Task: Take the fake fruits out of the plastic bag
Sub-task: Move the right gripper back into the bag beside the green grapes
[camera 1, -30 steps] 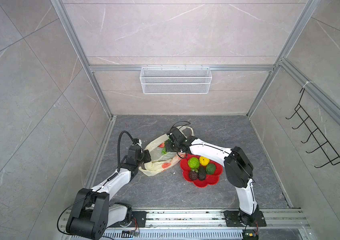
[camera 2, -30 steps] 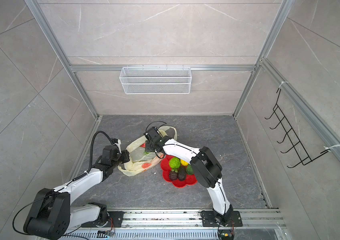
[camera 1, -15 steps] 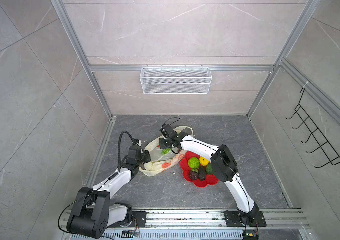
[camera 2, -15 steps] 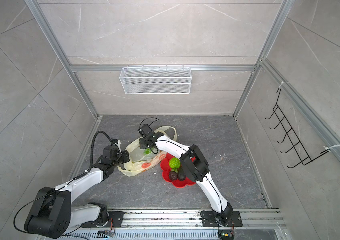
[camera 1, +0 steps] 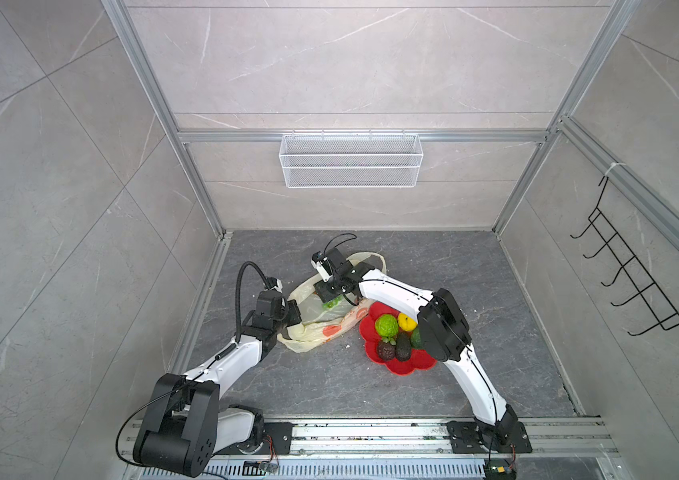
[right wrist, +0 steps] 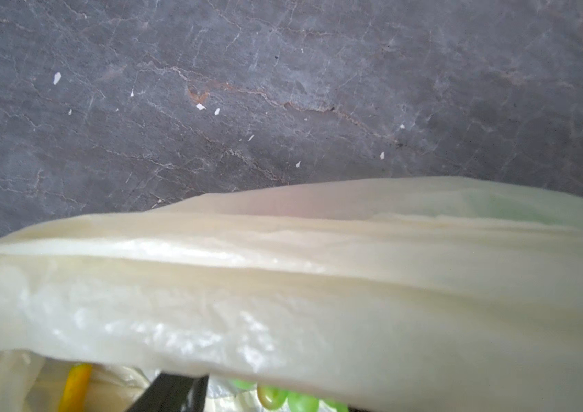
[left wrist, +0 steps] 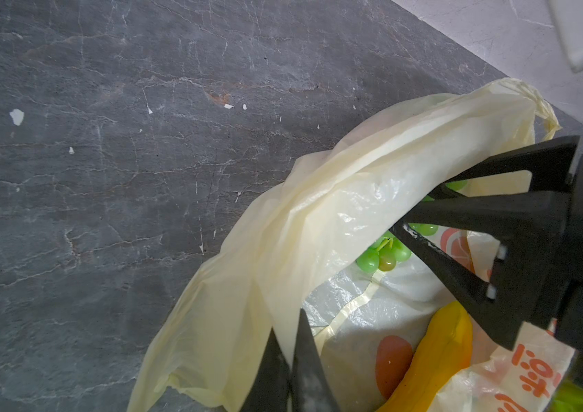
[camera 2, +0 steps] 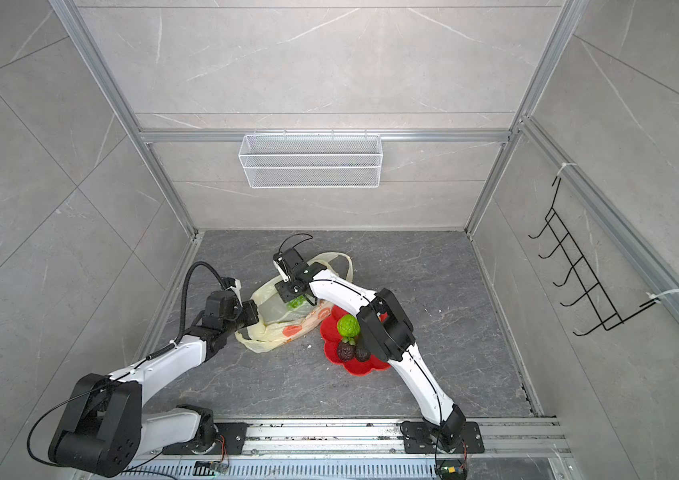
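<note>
Ok so, nearest the camera is the rail both arms are bolted to. Then comes the red plate on the grey floor, with a bumpy green fruit, a lemon and two dark avocados on it. The right arm's elbow hangs over the plate and blocks its right side.

Just left of the plate is the plastic bag. It lies flat, with its long axis on a diagonal from the near-left end up to the loop handle at the far right. The left gripper is pinched tight on the bag's top layer and holds the mouth up. The right gripper is inside the mouth with its jaws apart, and the grape bunch sits right at its tips. The banana lies lengthwise in the bag, closer to the left gripper. From the right wrist, the bag film hides almost everything.

Farthest back, there's a wire basket on the back wall and a hook rack on the right wall.
</note>
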### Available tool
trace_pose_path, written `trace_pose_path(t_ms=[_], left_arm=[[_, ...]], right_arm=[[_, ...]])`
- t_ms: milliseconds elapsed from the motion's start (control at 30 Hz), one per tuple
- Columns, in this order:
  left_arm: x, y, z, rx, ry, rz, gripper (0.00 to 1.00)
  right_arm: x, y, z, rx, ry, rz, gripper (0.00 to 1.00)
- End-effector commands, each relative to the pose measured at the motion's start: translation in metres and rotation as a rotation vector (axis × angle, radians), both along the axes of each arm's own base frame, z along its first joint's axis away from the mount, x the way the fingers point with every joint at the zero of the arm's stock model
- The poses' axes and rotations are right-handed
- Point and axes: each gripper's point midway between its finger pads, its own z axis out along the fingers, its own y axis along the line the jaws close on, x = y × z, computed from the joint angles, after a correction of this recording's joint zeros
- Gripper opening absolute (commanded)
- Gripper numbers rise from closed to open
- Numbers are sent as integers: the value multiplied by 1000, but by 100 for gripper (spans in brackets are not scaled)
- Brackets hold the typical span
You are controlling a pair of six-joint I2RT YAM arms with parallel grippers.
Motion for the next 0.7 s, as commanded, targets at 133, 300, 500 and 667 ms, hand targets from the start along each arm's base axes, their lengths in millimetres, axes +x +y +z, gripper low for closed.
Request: trace_pose_path(t_ms=[133, 300, 500, 667], left_arm=[[8, 0, 22, 5, -73, 1, 1], [8, -1, 22, 0, -77, -6, 1], [8, -1, 23, 0, -79, -6, 1], [8, -1, 23, 2, -78, -6, 1]], right_arm=[[16, -7, -10, -68, -21, 99, 65], [21, 0, -15, -74, -12, 140, 67], [22, 10, -32, -83, 27, 184, 68], [21, 13, -38, -81, 46, 193, 69]])
